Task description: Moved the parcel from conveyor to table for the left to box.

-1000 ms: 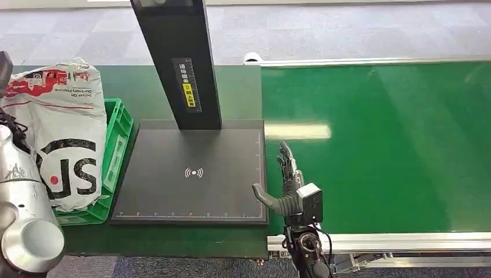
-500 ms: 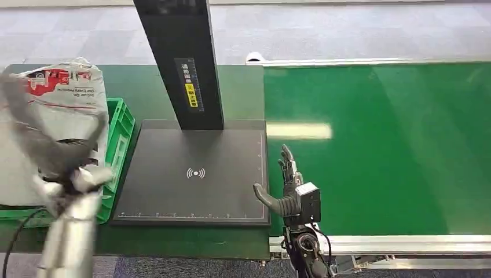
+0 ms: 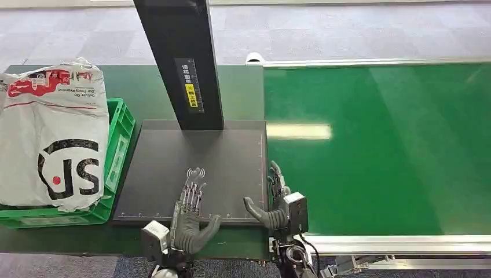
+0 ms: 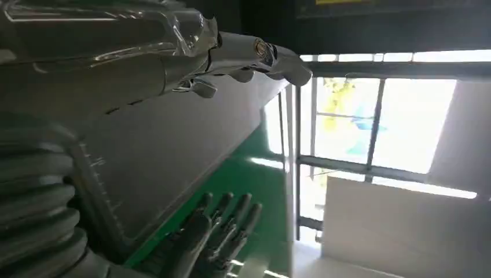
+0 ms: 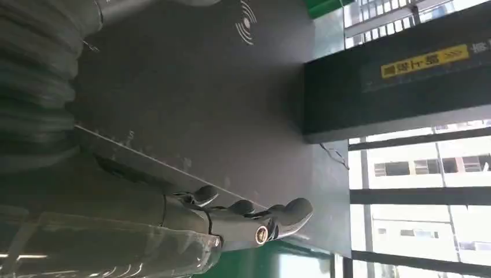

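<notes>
Left hand point(image 3: 188, 223) has been brought back over the black scanner pad point(image 3: 226, 156), empty, fingers apart.
Parcel point(image 3: 55, 133) is left in the green box point(image 3: 118, 145); right hand point(image 3: 277, 202) is also spread, nothing held; boxing looks done.

a white parcel point(image 3: 55, 133) with red and black print lies in the green box point(image 3: 118, 152).

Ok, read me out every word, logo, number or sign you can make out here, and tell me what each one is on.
"JS", big black letters with a red dot: on the white parcel bag in the green crate.
Red print and small lines at the bag's top: too small to read.
Wireless-wave sign, no words: on the black scanner plate.
Yellow and white labels with characters: on the black post, too blurred to read.
Ruler ticks along the plate's edges: numbers unreadable.
</notes>
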You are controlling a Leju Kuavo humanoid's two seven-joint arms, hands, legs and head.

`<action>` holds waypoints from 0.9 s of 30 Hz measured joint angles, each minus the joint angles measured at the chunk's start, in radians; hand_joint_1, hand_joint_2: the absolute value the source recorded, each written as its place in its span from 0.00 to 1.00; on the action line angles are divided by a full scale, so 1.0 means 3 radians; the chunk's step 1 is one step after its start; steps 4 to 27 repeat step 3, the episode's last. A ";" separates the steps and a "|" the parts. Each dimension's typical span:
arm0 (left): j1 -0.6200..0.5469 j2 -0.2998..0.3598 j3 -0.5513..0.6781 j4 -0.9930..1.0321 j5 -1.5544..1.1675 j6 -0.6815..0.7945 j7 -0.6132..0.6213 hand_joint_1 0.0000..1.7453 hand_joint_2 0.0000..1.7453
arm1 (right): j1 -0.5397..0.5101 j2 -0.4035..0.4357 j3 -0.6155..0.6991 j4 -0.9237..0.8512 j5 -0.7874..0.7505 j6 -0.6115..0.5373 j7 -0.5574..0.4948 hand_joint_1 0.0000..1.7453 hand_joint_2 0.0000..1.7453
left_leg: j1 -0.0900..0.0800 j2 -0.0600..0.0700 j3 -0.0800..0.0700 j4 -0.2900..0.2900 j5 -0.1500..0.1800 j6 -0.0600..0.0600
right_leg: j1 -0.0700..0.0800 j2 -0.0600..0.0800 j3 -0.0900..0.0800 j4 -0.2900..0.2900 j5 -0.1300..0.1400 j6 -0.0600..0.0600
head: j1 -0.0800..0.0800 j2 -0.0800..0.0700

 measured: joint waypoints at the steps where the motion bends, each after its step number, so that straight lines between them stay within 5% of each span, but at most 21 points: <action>1: -0.0002 -0.0011 0.0046 0.0069 0.0000 -0.0064 0.0000 0.00 1.00 | 0.0009 0.0000 0.0009 0.0010 0.0025 -0.0010 0.0000 0.00 1.00 | 0.0000 -0.0001 0.0000 0.0000 0.0000 0.0000 | 0.0000 0.0000 0.0000 0.0000 0.0000 0.0000 | 0.0004 0.0000; 27: 0.0003 -0.0055 0.0172 0.0196 -0.0032 -0.0127 0.0000 0.00 1.00 | 0.0019 -0.0001 0.0013 0.0057 0.0080 -0.0068 0.0000 0.00 1.00 | 0.0000 -0.0001 0.0001 0.0000 0.0000 0.0000 | 0.0000 0.0000 0.0000 0.0000 0.0000 0.0000 | 0.0003 0.0001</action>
